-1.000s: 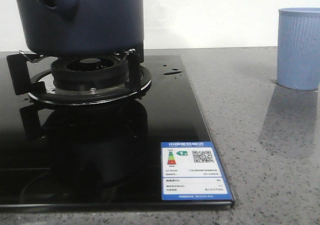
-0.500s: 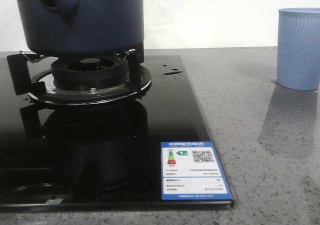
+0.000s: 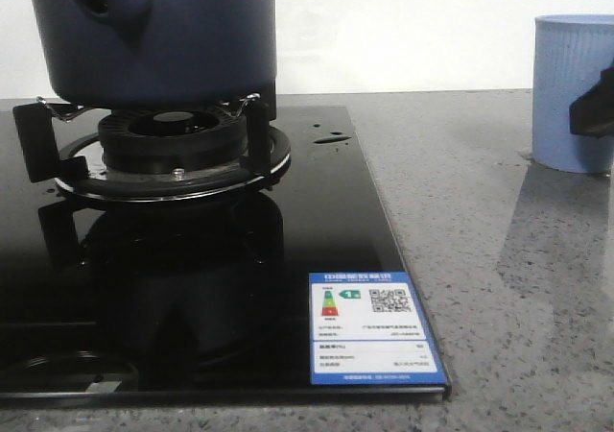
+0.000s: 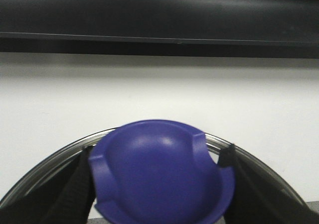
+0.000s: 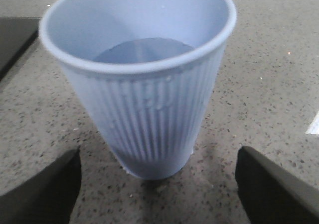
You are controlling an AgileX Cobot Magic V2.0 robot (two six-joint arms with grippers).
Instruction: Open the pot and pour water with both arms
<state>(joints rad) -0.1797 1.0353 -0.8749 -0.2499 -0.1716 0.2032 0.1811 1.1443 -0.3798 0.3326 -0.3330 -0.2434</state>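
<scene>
On the front view, nearest is the label (image 3: 376,327) stuck at the hob's (image 3: 317,221) front right corner. The hob lies on the grey counter (image 3: 480,259). Farther back, the burner (image 3: 173,139) sits under the grate (image 3: 254,130), and the pot (image 3: 153,34) rests on that grate at the far left, its stubby handle (image 3: 110,0) with a hole facing the camera. A few droplets (image 3: 331,140) lie on the glass beside the burner.

At the far right stands the cup (image 3: 573,91), upright on the counter, well apart from the pot. The right gripper (image 5: 157,184) has its fingers (image 5: 271,189) spread wide on either side of the cup's middle, not touching it; one black tip shows at the front view's right edge.

The left gripper (image 4: 159,194) is clamped on the knob (image 4: 159,179) of the glass lid (image 4: 65,152).
</scene>
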